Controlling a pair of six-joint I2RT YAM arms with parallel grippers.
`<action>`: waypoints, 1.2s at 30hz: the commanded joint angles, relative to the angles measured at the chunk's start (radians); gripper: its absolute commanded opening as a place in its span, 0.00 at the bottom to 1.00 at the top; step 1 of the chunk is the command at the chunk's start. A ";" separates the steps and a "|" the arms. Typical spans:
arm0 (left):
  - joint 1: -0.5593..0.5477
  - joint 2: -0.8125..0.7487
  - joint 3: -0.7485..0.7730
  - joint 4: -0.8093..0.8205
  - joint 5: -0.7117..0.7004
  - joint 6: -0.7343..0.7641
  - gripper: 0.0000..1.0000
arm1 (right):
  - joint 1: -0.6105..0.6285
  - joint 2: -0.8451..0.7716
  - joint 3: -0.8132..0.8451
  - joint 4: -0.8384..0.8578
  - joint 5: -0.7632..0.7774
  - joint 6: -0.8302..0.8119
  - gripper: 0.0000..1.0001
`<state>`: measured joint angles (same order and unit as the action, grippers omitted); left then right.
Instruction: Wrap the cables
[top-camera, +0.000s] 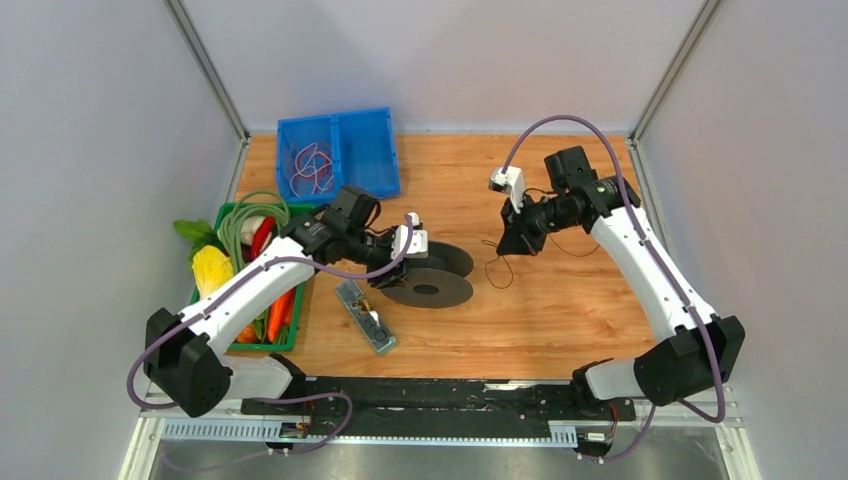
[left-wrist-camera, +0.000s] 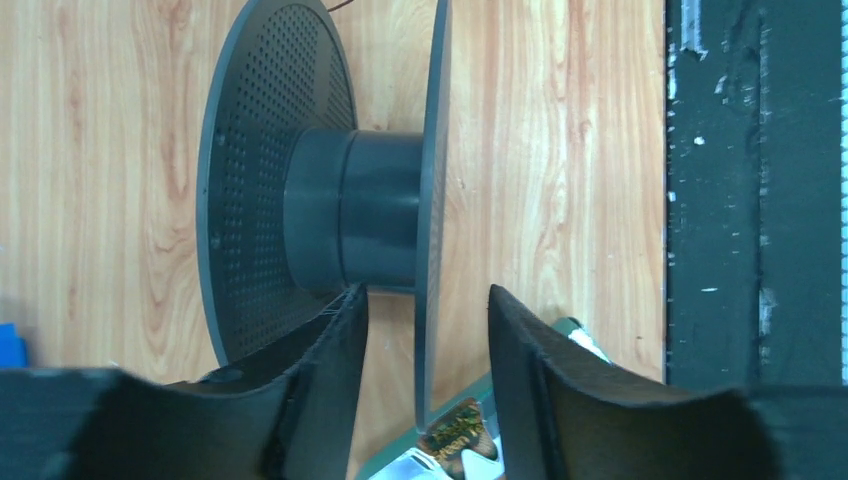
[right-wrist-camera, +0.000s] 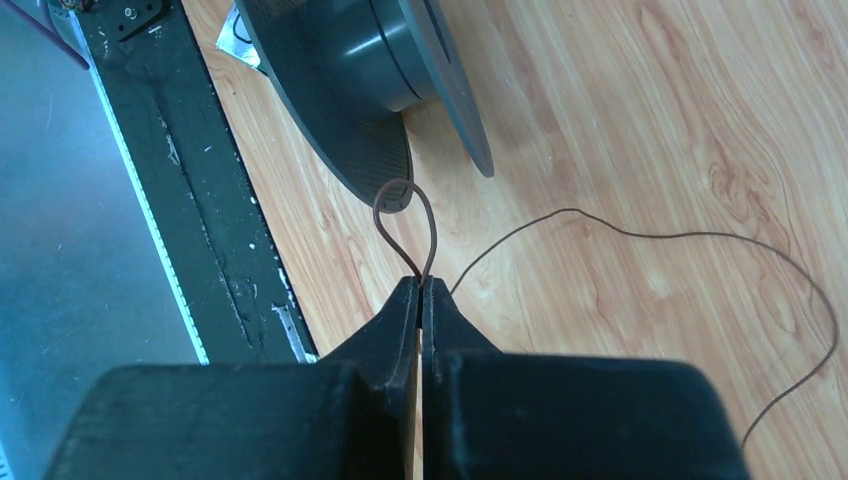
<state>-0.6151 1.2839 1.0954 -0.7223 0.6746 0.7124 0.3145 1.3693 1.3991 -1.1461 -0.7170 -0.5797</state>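
A black spool (top-camera: 432, 277) with two wide flanges lies on the wooden table, and it fills the left wrist view (left-wrist-camera: 350, 215). My left gripper (top-camera: 398, 266) is open, and its fingers straddle one flange (left-wrist-camera: 430, 200) without clamping it (left-wrist-camera: 428, 290). The cable (top-camera: 497, 270) is a thin dark wire lying loose on the wood right of the spool. My right gripper (top-camera: 513, 243) is shut on the cable (right-wrist-camera: 421, 282). A small loop of wire (right-wrist-camera: 405, 215) sticks out past the fingertips toward the spool (right-wrist-camera: 370, 60). The rest of the wire trails off to the right (right-wrist-camera: 700, 237).
A blue bin (top-camera: 375, 150) with red and white wires stands at the back left. A green basket (top-camera: 262, 346) with vegetables and a coiled bunch of long green beans stands at the left. A flat packet (top-camera: 366, 315) lies in front of the spool. A black rail (top-camera: 430, 395) runs along the near edge.
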 joint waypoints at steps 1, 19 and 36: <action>0.003 0.011 0.119 -0.084 0.071 0.021 0.64 | 0.006 0.011 0.040 0.025 -0.045 -0.065 0.00; 0.265 -0.021 0.054 0.155 0.227 0.073 0.83 | 0.308 0.056 -0.075 0.368 0.123 -0.008 0.00; 0.207 0.112 -0.038 0.455 0.339 -0.031 0.69 | 0.406 0.053 -0.282 0.746 0.280 0.109 0.00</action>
<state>-0.3950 1.4029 1.0908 -0.4362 0.9443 0.7540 0.7048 1.4643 1.1496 -0.5655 -0.4782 -0.5369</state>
